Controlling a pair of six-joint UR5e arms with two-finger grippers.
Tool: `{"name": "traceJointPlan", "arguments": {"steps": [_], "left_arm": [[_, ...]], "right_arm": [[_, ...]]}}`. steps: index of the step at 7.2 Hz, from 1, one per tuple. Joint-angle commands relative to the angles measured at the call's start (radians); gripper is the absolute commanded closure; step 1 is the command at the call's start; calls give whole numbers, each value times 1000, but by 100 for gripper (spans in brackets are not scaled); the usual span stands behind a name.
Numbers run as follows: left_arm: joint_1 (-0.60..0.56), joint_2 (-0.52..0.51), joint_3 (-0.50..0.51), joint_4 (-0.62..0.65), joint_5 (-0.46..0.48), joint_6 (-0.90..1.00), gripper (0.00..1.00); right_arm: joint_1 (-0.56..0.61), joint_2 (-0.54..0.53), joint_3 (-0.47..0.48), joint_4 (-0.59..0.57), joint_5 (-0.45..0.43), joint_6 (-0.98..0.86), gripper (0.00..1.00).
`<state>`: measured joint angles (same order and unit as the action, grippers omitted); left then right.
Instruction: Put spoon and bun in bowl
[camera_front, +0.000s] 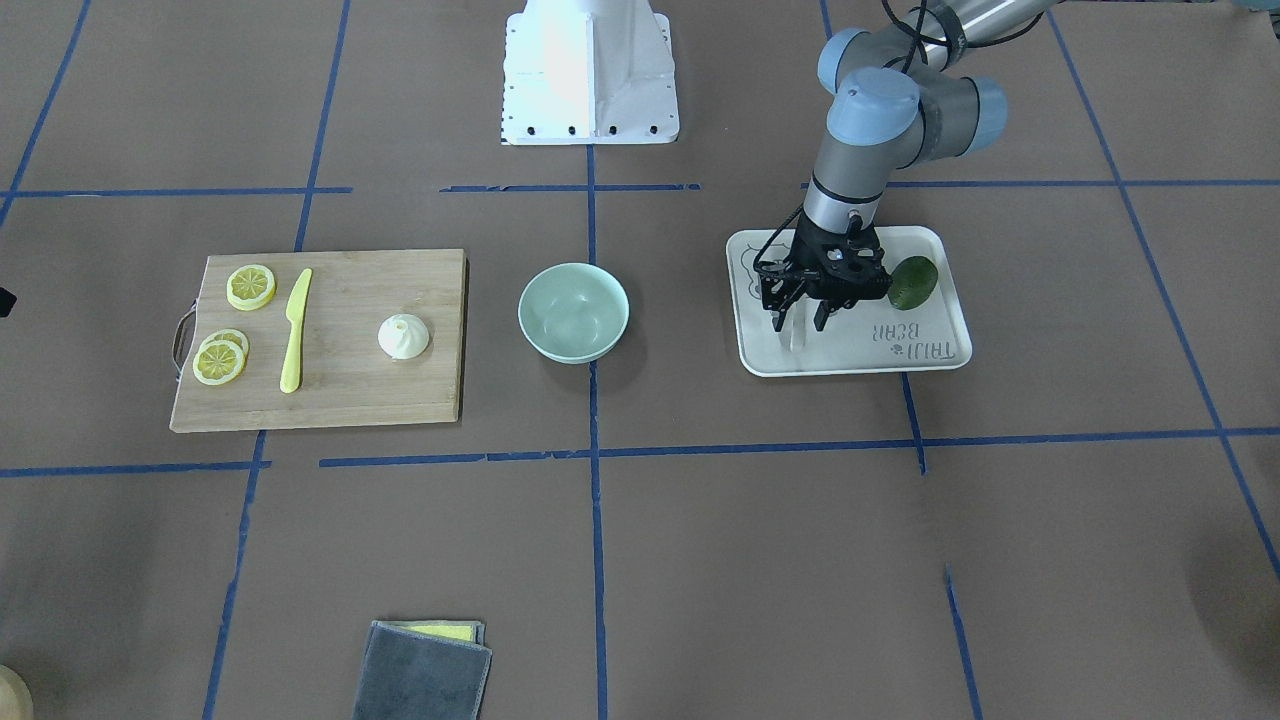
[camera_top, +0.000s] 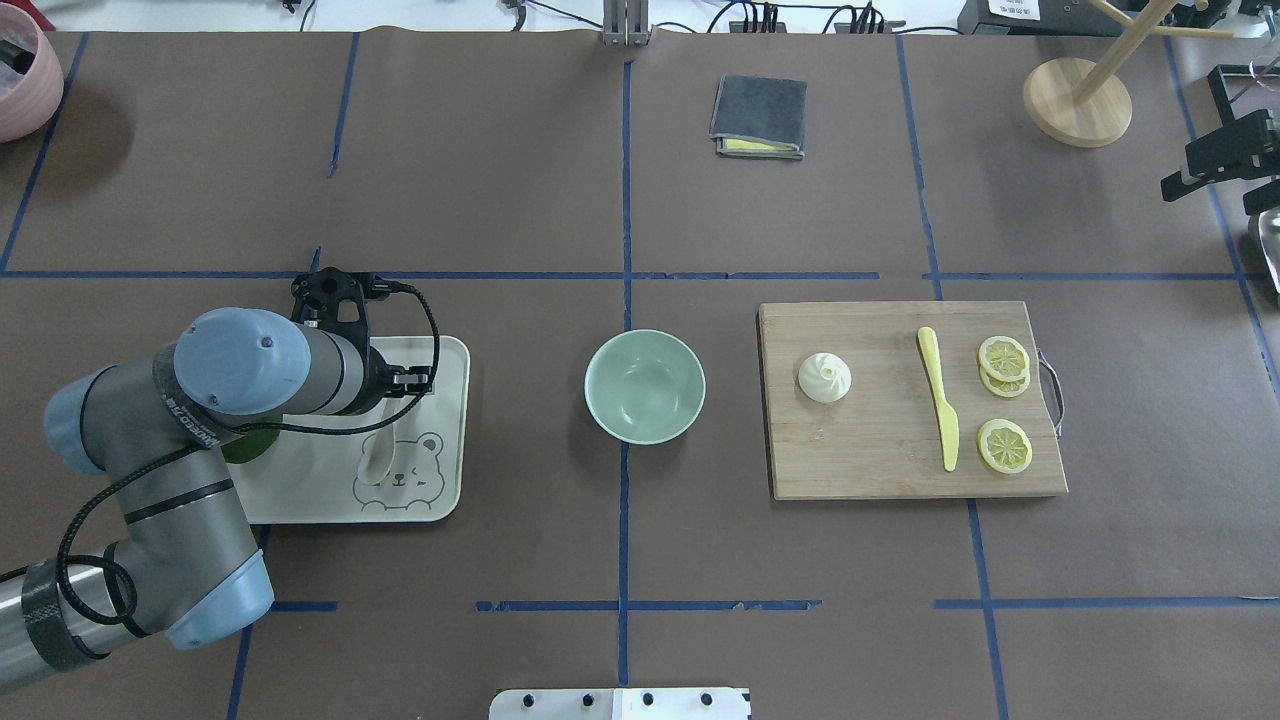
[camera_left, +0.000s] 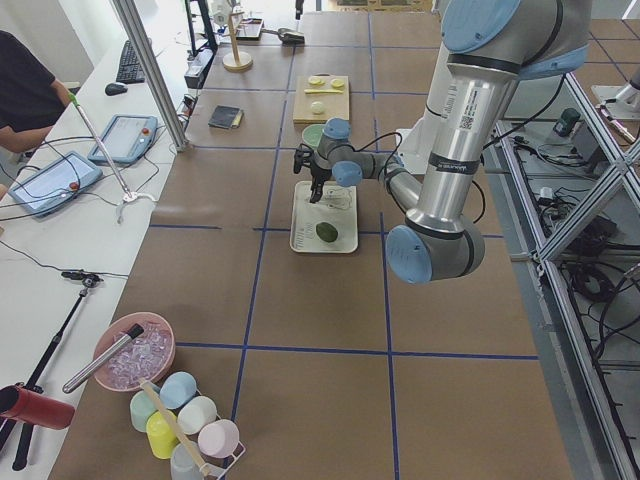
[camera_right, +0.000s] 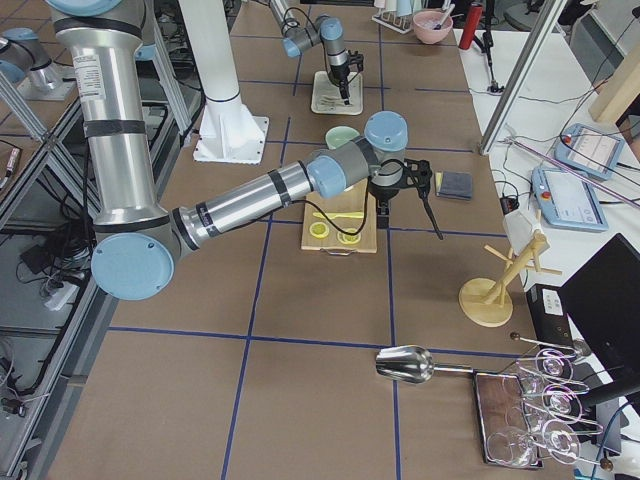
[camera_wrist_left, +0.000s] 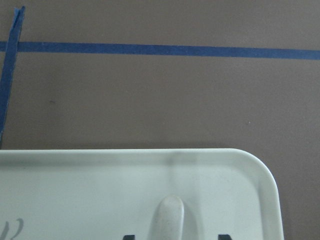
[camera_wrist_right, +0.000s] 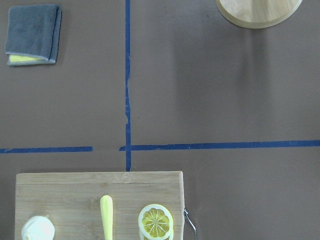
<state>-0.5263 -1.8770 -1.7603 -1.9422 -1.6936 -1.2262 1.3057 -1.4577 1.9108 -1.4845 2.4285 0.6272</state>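
Folded grey cloth (camera_front: 425, 672) lay nearest the front-facing camera, well out from the bowl (camera_front: 573, 312) on the operators' side. On the bowl's side toward the robot's left sat a white bear tray (camera_front: 748, 335). Over it the left arm (camera_front: 860, 130) bent at the elbow, with its wrist turned straight down. The left gripper (camera_front: 799, 322) hung low over the tray with its jaws parted, one on each side of the spoon (camera_top: 376, 458); the wrist view showed a gap between the handle and each jaw.

That spoon lay flat on the tray. Its long axis ran from the robot's side toward the operators' side, crosswise to the line from tray to bowl, with the scoop toward the robot and the rounded handle end toward the tray's far rim. A dark green fruit (camera_front: 913, 282) rested on the tray's part farther from the bowl.

On the bowl's opposite side lay a wooden cutting board (camera_front: 340, 400). The bun (camera_front: 403, 336) sat on the board's end nearer the bowl, pleated top up. Farther from the bowl lay a yellow knife (camera_front: 295, 330) and then lemon slices (camera_front: 250, 286).

The right arm (camera_right: 260, 200) stretched out past the board. The right gripper (camera_right: 428, 195) hung beyond the board's operator-side edge; its jaws were fully parted.
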Motion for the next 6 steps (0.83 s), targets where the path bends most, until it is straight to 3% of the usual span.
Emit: {"name": "traceJointPlan", "arguments": {"steps": [1,2,6], "left_arm": [[2,1,1,0,0,1,56],[2,2,1,0,0,1,63],[11,5,1,5,0,1,62]], "right_arm": [[-38,2,25,1,-5,58,0],[-42,22,25,0,-3,68,0],[-71,33,25,0,-8,68,0]]}}
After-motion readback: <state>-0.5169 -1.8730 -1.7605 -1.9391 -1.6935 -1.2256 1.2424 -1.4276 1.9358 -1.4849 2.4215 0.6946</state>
